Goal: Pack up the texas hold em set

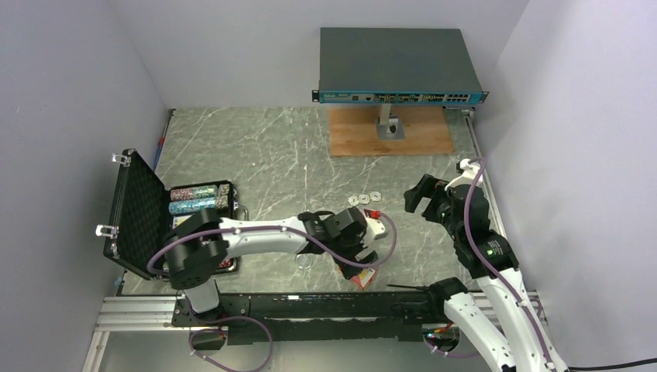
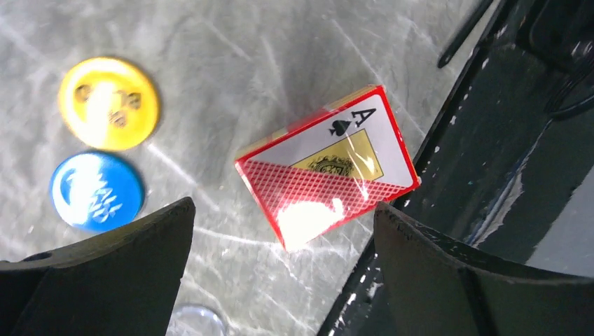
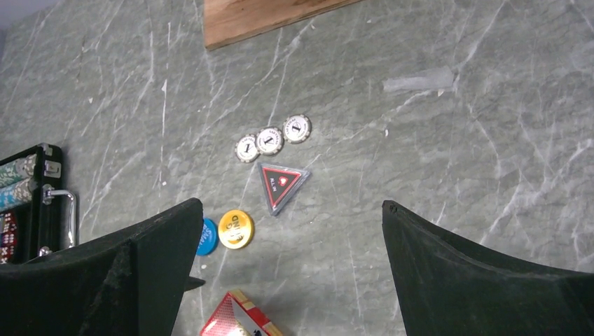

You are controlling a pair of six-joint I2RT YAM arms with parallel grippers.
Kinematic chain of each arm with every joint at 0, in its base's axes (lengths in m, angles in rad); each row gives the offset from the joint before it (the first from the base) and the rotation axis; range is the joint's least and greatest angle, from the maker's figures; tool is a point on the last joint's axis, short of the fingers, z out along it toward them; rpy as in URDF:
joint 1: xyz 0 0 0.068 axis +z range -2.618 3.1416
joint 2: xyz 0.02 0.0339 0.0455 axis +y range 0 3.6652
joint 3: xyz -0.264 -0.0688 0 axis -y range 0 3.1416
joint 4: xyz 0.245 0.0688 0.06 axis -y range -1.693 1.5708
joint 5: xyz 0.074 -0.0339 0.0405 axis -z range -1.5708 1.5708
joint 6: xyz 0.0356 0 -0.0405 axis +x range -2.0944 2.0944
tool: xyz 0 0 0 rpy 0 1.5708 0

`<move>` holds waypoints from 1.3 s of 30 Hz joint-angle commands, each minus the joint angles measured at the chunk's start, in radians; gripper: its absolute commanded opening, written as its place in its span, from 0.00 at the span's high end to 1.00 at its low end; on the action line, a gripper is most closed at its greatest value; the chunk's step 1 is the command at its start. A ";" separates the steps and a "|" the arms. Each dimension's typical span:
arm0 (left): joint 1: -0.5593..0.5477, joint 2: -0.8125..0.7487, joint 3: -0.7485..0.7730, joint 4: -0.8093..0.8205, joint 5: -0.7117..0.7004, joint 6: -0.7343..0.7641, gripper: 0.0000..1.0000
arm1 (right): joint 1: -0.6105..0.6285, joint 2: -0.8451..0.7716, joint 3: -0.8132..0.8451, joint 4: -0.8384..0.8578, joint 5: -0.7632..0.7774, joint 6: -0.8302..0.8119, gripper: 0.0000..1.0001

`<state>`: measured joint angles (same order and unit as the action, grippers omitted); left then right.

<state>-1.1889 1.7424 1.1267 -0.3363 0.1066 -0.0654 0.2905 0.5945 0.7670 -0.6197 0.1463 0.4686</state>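
Where it lies flat, the card box [image 2: 327,164] slants diagonally.

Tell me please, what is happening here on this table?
Two robot arms are tidying up. The black poker case lies open at the left, rows of chips inside. The left hand, open, hovers over the card box. The right hand, also open, hangs above the loose pieces: three silvery chips, a red triangular token, a yellow disc and a blue disc. Nothing is held.

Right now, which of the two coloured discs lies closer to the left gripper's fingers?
The blue disc: it lies right beside one finger, while the yellow disc sits farther out, past the blue one.
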 commanded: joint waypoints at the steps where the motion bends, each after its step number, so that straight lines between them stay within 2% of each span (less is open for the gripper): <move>1: -0.003 -0.138 -0.026 -0.038 -0.171 -0.320 0.01 | 0.002 0.058 0.022 -0.036 -0.035 0.089 0.00; 4: -0.003 -0.216 -0.048 -0.116 -0.226 -0.422 0.01 | 0.001 0.187 0.060 -0.179 -0.180 0.187 0.04; 7: -0.001 -0.328 -0.111 -0.123 -0.260 -0.465 0.01 | 0.006 0.296 0.035 -0.301 -0.315 0.209 0.07; 10: 0.018 -0.423 -0.151 -0.138 -0.283 -0.470 0.01 | 0.008 0.293 -0.037 -0.383 -0.384 0.217 0.08; 12: 0.042 -0.478 -0.177 -0.141 -0.275 -0.469 0.01 | 0.015 0.269 -0.103 -0.376 -0.483 0.235 0.13; 14: 0.061 -0.525 -0.199 -0.142 -0.276 -0.464 0.01 | 0.051 0.269 -0.172 -0.342 -0.574 0.270 0.18; 18: 0.089 -0.604 -0.236 -0.146 -0.285 -0.459 0.01 | 0.155 0.284 -0.262 -0.216 -0.612 0.363 0.19; 20: 0.096 -0.631 -0.246 -0.153 -0.284 -0.463 0.01 | 0.195 0.307 -0.315 -0.084 -0.663 0.432 0.31; 25: 0.097 -0.685 -0.280 -0.153 -0.276 -0.486 0.01 | 0.241 0.390 -0.341 0.125 -0.614 0.506 0.32; 28: 0.097 -0.708 -0.297 -0.157 -0.258 -0.505 0.01 | 0.243 0.500 -0.330 0.208 -0.596 0.514 0.32; 32: 0.097 -0.737 -0.323 -0.151 -0.241 -0.517 0.01 | 0.242 0.622 -0.241 0.331 -0.548 0.490 0.32; 37: 0.097 -0.771 -0.360 -0.131 -0.234 -0.517 0.01 | 0.237 0.871 -0.031 0.484 -0.642 0.419 0.31; 39: 0.097 -0.774 -0.371 -0.122 -0.236 -0.508 0.01 | 0.235 0.953 0.078 0.445 -0.616 0.352 0.30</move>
<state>-1.0950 0.9928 0.7692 -0.4973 -0.1432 -0.5632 0.5274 1.4326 0.6571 -0.3130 -0.4541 0.9146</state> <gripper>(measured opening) 0.990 0.687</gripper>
